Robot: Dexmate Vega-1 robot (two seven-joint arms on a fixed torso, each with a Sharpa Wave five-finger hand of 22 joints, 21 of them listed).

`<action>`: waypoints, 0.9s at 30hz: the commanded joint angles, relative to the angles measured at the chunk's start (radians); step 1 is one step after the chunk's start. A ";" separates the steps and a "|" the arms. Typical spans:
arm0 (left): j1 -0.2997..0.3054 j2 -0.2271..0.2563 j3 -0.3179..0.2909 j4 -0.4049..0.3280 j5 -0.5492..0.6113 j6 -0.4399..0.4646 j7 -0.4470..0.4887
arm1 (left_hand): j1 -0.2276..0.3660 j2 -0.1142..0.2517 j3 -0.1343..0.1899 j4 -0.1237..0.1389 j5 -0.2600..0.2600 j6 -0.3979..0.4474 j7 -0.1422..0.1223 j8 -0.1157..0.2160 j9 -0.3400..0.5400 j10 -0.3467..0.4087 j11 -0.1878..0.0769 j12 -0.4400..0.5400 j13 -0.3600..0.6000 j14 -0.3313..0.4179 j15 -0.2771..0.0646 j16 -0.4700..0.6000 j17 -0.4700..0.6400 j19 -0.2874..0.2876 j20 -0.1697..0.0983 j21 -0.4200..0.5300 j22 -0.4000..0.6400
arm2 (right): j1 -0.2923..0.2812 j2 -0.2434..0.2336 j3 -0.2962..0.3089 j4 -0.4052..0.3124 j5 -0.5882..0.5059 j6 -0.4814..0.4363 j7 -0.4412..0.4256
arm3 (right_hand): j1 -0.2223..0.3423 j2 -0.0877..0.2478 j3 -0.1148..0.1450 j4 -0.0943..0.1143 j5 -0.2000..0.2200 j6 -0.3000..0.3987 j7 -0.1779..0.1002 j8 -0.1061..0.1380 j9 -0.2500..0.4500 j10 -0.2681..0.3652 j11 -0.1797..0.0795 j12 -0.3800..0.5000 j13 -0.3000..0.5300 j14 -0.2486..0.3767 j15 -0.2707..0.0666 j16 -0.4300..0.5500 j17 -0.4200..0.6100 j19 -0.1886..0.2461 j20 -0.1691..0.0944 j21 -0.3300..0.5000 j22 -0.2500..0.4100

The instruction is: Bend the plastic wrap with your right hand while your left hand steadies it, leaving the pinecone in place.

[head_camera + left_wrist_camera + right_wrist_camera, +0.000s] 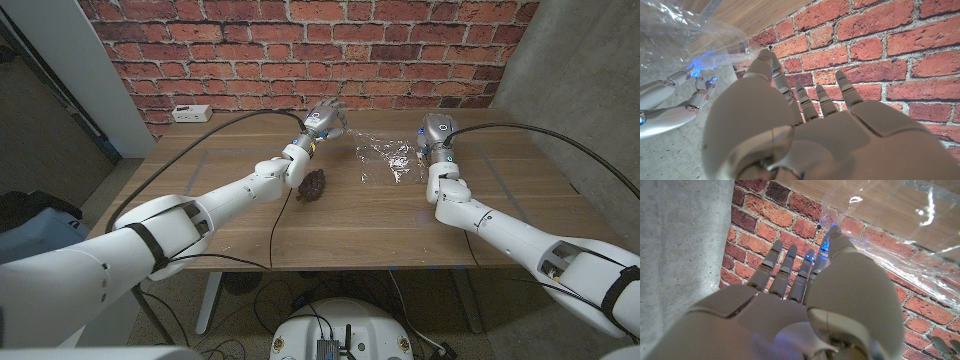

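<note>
Head view: plastic wrap (385, 160), clear, crumpled, held up between the two hands, right of the pinecone (313, 186). Left hand (325, 120) raised beyond the pinecone, right hand (438, 132) at the wrap's right edge.

Left wrist view: thumb and index finger pinching the wrap's edge.

Right wrist view: thumb and index finger pinching the wrap.

Judged light, limp, slippery; hold an edge.

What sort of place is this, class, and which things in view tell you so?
Probably a robot test room or lab rather than a home: a bare wooden table set against a brick wall, loose cables running over the tabletop, and a white power strip at its far edge.
</note>
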 commanded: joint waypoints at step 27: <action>0.090 0.164 -0.041 -0.278 -0.104 0.072 -0.243 | -0.127 -0.006 -0.037 0.035 -0.014 -0.750 0.044 -0.265 -0.006 -0.153 0.036 -0.015 0.005 -0.065 0.045 -0.006 0.006 -0.065 0.027 -0.023 0.006 | 0.162 0.086 -0.153 0.240 -0.013 -0.022 0.134 | -0.011 0.003 0.029 -0.003 0.002 0.000 -0.014 -0.001 0.000 0.004 -0.011 -0.008 0.008 0.008 -0.159 -0.009 0.004 0.005 -0.001 -0.007 0.001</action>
